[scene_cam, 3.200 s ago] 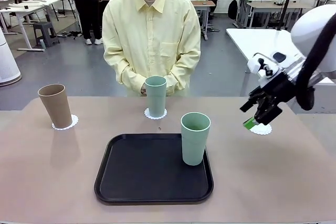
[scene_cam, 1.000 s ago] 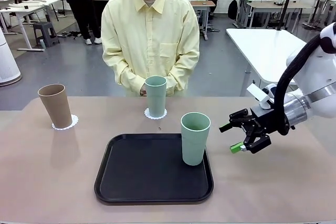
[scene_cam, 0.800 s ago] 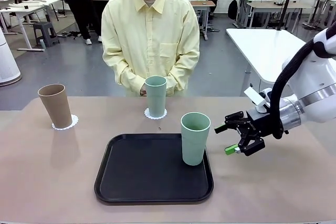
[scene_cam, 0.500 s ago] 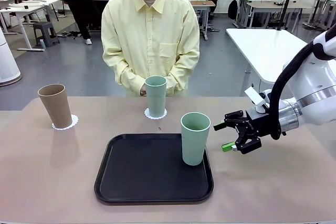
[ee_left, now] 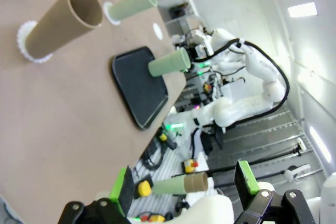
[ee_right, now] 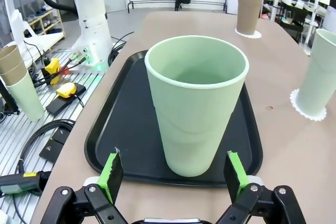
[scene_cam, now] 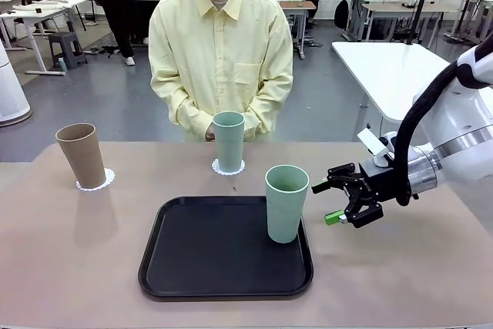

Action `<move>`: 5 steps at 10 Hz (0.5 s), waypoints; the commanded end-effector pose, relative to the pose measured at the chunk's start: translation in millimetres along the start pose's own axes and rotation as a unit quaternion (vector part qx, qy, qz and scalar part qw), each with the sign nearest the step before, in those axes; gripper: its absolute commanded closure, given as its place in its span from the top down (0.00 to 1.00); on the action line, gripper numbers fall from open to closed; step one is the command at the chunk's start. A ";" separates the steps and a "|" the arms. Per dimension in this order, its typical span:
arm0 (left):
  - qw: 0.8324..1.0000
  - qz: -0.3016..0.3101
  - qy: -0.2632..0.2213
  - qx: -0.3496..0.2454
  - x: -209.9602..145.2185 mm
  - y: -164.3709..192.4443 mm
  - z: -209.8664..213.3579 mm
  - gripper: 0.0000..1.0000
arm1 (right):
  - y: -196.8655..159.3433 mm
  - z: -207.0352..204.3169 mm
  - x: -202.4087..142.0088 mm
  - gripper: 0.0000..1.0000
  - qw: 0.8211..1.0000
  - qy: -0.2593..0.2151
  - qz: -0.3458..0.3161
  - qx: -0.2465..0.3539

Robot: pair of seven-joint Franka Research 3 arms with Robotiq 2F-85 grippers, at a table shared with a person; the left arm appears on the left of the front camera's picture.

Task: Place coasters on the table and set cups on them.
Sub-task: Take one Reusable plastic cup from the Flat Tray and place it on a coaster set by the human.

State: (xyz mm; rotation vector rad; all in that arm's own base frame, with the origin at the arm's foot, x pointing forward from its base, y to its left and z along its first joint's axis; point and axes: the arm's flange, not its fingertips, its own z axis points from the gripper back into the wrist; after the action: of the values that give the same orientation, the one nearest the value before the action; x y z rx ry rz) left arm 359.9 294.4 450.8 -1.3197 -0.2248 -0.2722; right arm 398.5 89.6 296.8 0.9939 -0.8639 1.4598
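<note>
— Front camera?
— My right gripper (scene_cam: 330,203) is spread wide, empty, just beside the pale mint green tumbler (scene_cam: 286,203) standing on the black rounded tray (scene_cam: 192,267).
— Wrist cameras?
— Right: green pads (ee_right: 112,176) flank that tumbler (ee_right: 195,103), not touching. Left gripper (ee_left: 186,184): apart, empty.

Grey floor (scene_cam: 77,105); white tables (scene_cam: 385,63) behind; stool (scene_cam: 65,48) far left.
</note>
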 end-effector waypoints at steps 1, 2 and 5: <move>1.000 0.003 -0.002 0.003 -0.6 -1.2 1.5 1.00 | -1.3 -2.1 -1.0 1.00 1.000 -0.006 -0.004 0.000; 1.000 0.003 -0.002 0.003 -0.6 -1.2 1.5 1.00 | -2.9 -3.9 -2.6 1.00 1.000 -0.003 -0.005 -0.007; 1.000 0.003 -0.002 0.003 -0.6 -1.2 1.5 1.00 | -7.3 -10.8 -10.7 1.00 0.999 -0.001 -0.025 -0.020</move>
State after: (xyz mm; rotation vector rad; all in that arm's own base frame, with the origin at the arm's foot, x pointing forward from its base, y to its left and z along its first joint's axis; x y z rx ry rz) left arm 359.9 294.5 450.8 -1.3197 -0.2248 -0.2722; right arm 399.5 89.4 289.3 0.9931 -0.8563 1.4355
